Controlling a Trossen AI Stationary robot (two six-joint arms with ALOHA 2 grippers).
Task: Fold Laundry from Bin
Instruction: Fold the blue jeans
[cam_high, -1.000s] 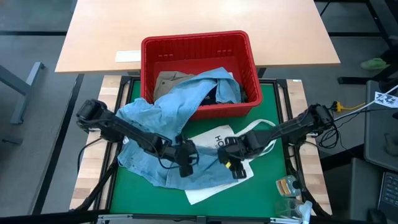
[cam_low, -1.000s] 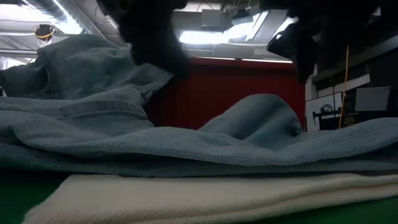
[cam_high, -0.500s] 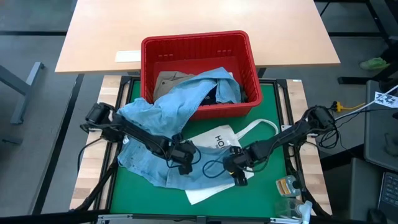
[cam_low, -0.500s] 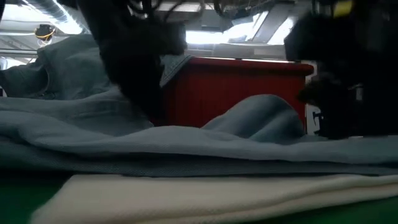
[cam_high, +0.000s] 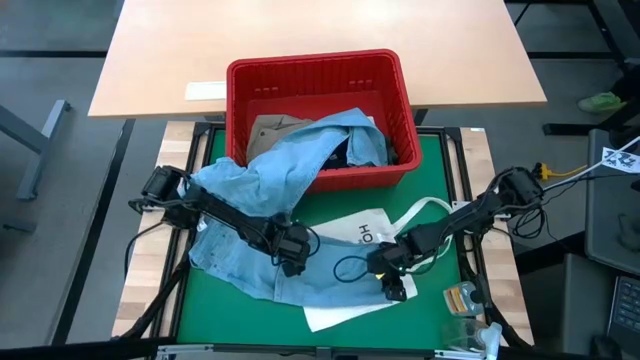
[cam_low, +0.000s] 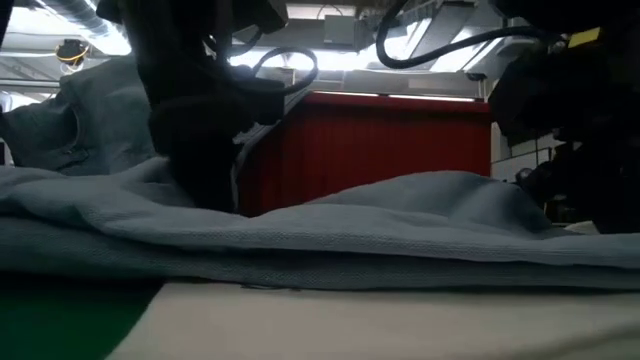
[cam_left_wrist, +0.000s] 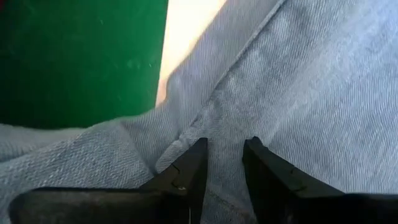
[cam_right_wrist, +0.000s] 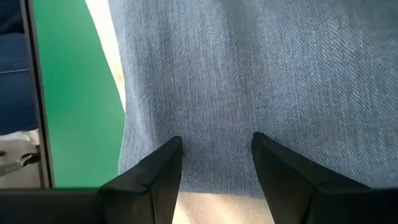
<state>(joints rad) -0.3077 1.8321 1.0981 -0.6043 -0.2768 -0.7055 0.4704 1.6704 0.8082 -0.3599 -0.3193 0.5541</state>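
Observation:
The red bin (cam_high: 318, 68) stands at the far side of the green mat (cam_high: 440, 170). A light blue denim garment (cam_high: 262, 180) hangs out over the bin's front rim and lies spread on the mat, its near right part on the white tote bag (cam_high: 378, 225). A khaki garment (cam_high: 268, 130) lies inside the bin. My left gripper (cam_high: 293, 252) (cam_left_wrist: 225, 155) points down, open, over a denim seam (cam_left_wrist: 217, 93). My right gripper (cam_high: 393, 282) (cam_right_wrist: 216, 149) is open, tipped down over the denim's near edge (cam_right_wrist: 211, 180), where the tote (cam_right_wrist: 217, 210) shows. My left gripper comes at the denim from above, its fingers (cam_left_wrist: 198, 155) on either side of a raised seam fold; I cannot tell whether the tips touch the cloth. My right gripper slants down at the flat denim near its edge; whether its fingers (cam_right_wrist: 168, 162) touch it cannot be told.
A light wooden table (cam_high: 300, 25) lies beyond the bin. A black cable loop (cam_high: 350, 268) hangs over the denim between the grippers. Small objects (cam_high: 462, 298) sit at the near right corner. Bare green mat (cam_high: 210, 300) shows at the near left.
Both grippers have come down onto the denim and tipped steeper. My right gripper has also gone toward the table's near right. In the low view the denim's hump has spread lower and wider.

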